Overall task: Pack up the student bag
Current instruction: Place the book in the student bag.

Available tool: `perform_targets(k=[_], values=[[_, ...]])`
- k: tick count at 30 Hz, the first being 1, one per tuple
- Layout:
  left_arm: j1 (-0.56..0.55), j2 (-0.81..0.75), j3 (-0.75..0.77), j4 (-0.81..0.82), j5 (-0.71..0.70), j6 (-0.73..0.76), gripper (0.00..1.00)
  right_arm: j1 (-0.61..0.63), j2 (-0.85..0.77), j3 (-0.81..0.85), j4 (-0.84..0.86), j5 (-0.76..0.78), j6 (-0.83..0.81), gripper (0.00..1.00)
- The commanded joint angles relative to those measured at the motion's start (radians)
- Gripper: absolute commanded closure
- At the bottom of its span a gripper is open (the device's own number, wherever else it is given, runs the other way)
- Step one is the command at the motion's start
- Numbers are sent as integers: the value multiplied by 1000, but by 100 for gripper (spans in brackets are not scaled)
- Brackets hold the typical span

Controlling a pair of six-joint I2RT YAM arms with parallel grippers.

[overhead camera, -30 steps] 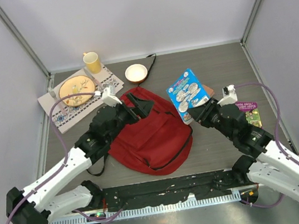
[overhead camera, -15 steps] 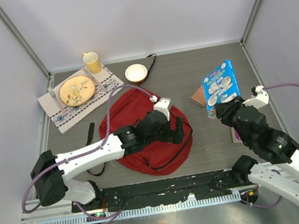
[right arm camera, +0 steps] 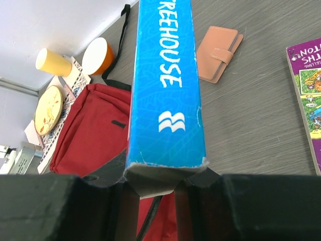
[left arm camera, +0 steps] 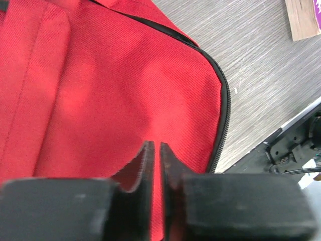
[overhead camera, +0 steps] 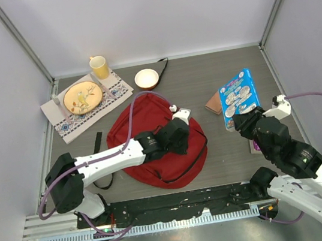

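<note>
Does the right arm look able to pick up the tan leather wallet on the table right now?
Probably not yet. The tan leather wallet lies uncovered nearby, but the right gripper has its jaws shut on the blue book.

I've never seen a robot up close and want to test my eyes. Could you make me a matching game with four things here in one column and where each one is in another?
Things:
1. plate
2. blue book
3. wallet
4. bag

Places:
A. under the left gripper
B. on the patterned cloth
C. clamped in the right gripper
D. lying on the table, untouched

Pairs: 1-B, 2-C, 3-D, 4-A
</note>
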Motion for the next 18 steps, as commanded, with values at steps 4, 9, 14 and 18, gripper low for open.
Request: perform_targets(k=[4,9,14,18], values=[[0,-94,1,8,-69,-4,100,-2,-13,19,91,13,16,99],[0,-144,7,1,-113,22,100,-1,-33,11,79,14,21,99],[1,-172,-5,30,-49,19,50,-1,-20,-4,80,-5,34,99],[0,-150,-31,133,99,8,20,-1,-14,-4,80,-9,42,99]])
